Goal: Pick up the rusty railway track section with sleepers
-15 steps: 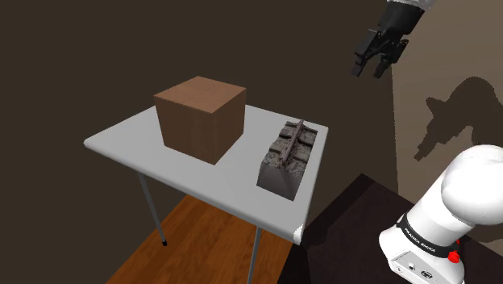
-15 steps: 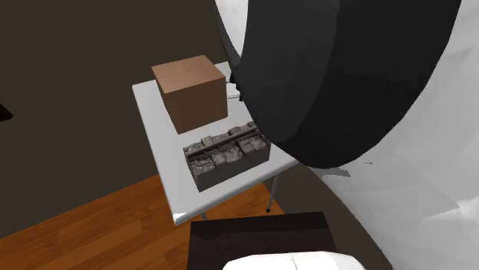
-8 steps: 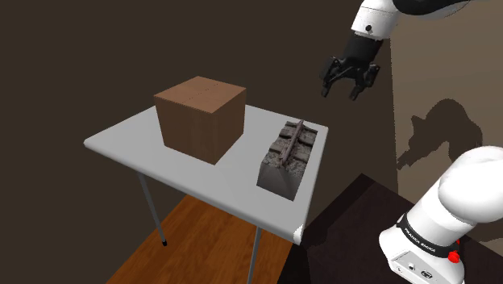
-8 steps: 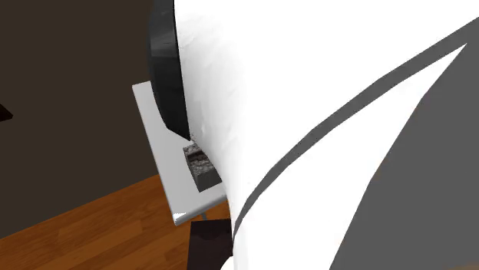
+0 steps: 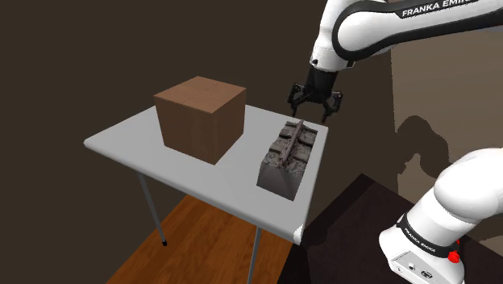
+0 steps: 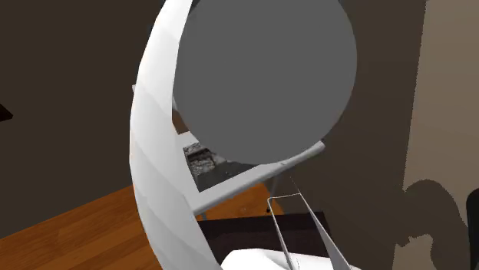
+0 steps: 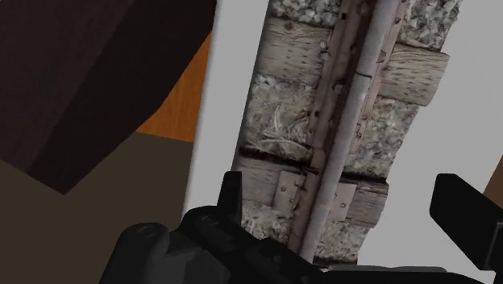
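The railway track section (image 5: 286,153) is a grey block of ballast and pale sleepers with a rusty rail along its top. It lies near the grey table's (image 5: 121,144) edge on the shoulder view's right. My gripper (image 5: 311,113) hangs open just above the track's far end, touching nothing. In the wrist view the rail (image 7: 347,121) runs lengthwise between my spread fingers (image 7: 230,198), with sleepers and stones on both sides; the gripper (image 7: 347,218) is over one end. A bit of the track (image 6: 201,157) peeks out behind the arm in the second exterior view.
A brown cardboard box (image 5: 200,117) stands on the table beside the track, toward the shoulder view's left. The arm's white base (image 5: 435,230) sits on its dark stand at lower right. Wooden floor (image 5: 201,242) lies under the table. The arm's joint (image 6: 261,77) blocks most of the second exterior view.
The arm has swung down and toward the shoulder view's left, bringing the open gripper from high by the wall to just above the track's far end. Track and box have stayed put.
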Robot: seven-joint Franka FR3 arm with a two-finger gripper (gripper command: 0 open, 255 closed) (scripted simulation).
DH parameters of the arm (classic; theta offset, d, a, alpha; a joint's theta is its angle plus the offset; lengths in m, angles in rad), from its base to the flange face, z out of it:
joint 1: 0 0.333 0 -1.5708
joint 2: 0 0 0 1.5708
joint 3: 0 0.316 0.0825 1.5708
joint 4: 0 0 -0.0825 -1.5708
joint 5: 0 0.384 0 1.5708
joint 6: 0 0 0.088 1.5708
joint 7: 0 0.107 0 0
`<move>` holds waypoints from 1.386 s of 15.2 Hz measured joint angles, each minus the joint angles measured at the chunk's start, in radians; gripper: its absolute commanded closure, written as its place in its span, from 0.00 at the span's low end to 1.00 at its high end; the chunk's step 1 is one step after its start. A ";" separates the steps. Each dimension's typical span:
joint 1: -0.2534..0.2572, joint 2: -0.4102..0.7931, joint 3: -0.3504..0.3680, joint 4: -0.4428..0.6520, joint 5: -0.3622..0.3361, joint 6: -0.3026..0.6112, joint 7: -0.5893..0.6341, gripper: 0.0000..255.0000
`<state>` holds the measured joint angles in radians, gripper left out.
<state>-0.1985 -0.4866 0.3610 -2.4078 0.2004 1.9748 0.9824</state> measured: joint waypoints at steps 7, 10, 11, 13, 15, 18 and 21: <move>-0.056 0.161 0.085 -0.008 -0.030 0.140 0.215 0.00; -0.057 0.182 0.094 -0.033 -0.032 0.184 0.225 0.00; -0.057 0.187 0.097 -0.038 -0.033 0.195 0.227 0.00; -0.058 0.193 0.098 -0.042 -0.034 0.204 0.228 1.00; -0.058 0.194 0.099 -0.043 -0.034 0.207 0.228 1.00; -0.057 0.194 0.099 -0.043 -0.034 0.207 0.228 1.00; -0.057 0.194 0.100 -0.043 -0.034 0.208 0.228 1.00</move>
<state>-0.2557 -0.2926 0.4605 -2.4506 0.1664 2.1828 1.2108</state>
